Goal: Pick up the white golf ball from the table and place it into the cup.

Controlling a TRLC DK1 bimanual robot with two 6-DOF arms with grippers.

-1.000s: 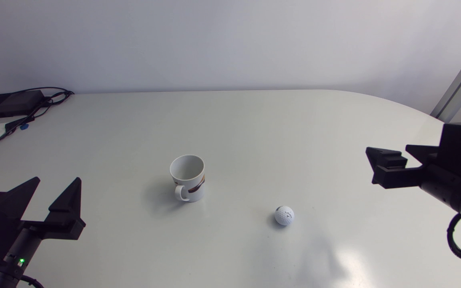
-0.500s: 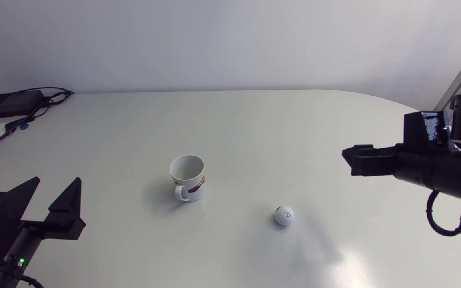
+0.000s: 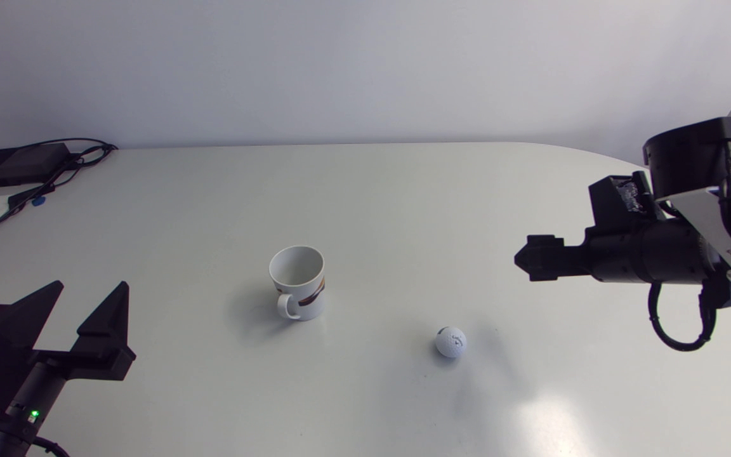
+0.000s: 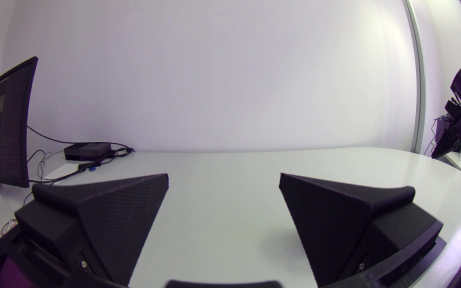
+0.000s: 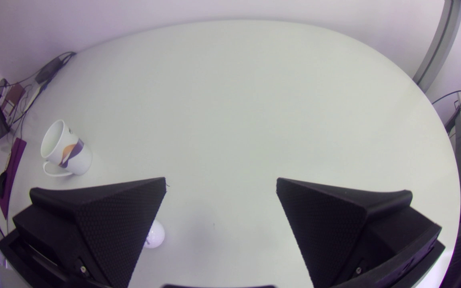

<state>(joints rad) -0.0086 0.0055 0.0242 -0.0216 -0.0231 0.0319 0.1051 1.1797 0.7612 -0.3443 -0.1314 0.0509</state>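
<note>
The golf ball (image 3: pixel 451 342) was white and dimpled, with a small dark mark. The cup (image 3: pixel 299 282) was white, crossed by a swoosh of orange-brown and dark purple. The table (image 3: pixel 403 203) was pale grey-white. The left gripper (image 4: pixel 223 176) and right gripper (image 5: pixel 221 182) were matte black, their fingers finely cross-hatched.

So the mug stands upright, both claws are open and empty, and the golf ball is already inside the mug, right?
Not quite. The golf ball lies on the table, apart from the mug, as the head view shows. The mug does stand upright, and the left gripper and right gripper are open and empty.
</note>
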